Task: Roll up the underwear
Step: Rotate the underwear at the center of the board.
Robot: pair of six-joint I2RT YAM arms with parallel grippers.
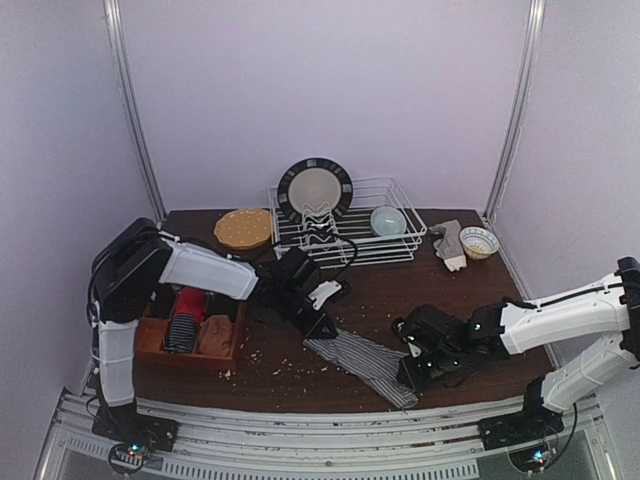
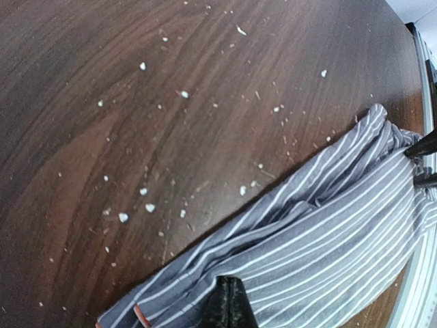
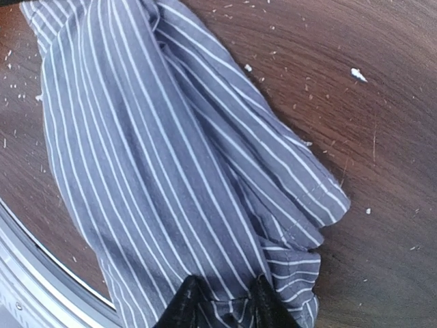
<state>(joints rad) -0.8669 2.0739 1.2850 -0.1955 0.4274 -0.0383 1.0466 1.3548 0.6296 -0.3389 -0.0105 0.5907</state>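
Pinch of right tool on striped underwear, wrist view only.

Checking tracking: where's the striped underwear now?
Top view: striped underwear lies front-centre on the table, stretched between the left gripper and right gripper, right of the wooden box.

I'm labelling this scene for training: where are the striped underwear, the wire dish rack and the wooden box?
striped underwear (image 1: 360, 365), top view, middle of the cloth.
wire dish rack (image 1: 385, 248), top view, bare front part.
wooden box (image 1: 185, 360), top view, front wall.
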